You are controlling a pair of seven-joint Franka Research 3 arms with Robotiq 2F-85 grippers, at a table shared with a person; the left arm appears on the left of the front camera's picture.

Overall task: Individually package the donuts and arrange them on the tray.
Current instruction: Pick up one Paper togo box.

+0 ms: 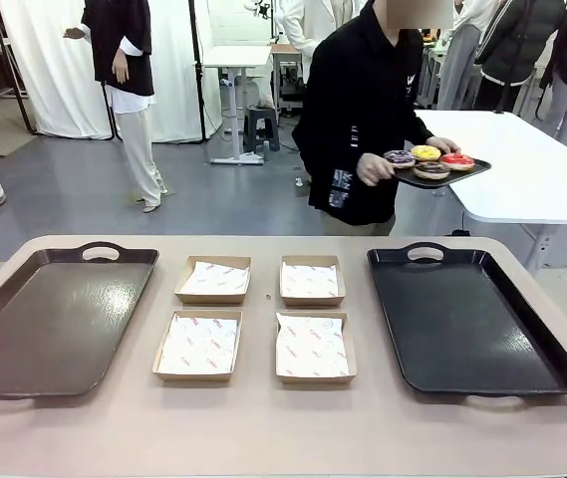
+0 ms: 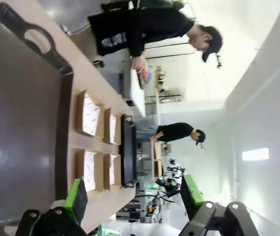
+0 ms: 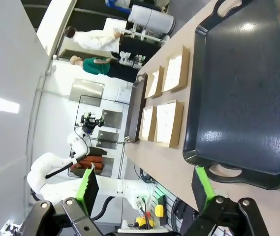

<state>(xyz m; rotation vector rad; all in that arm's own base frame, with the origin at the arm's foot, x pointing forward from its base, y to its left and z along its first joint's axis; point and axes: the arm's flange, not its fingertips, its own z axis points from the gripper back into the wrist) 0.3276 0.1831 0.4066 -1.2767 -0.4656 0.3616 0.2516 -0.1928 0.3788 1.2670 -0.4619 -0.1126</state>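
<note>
While person (image 1: 358, 100) carries donuts (image 1: 428, 161) beyond beige table (image 1: 263, 438), left end effector (image 2: 134, 192), right end effector (image 3: 145, 189) both spread apart.

Tan table (image 1: 263, 428), here's the layout: brown tray (image 1: 49, 319) lying flat just ahead of the left gripper (image 2: 135, 194), black tray (image 1: 467, 319) just ahead of the right gripper (image 3: 145, 189), and four paper-lined cardboard boxes (image 1: 198, 347) two by two between them, farther out
</note>
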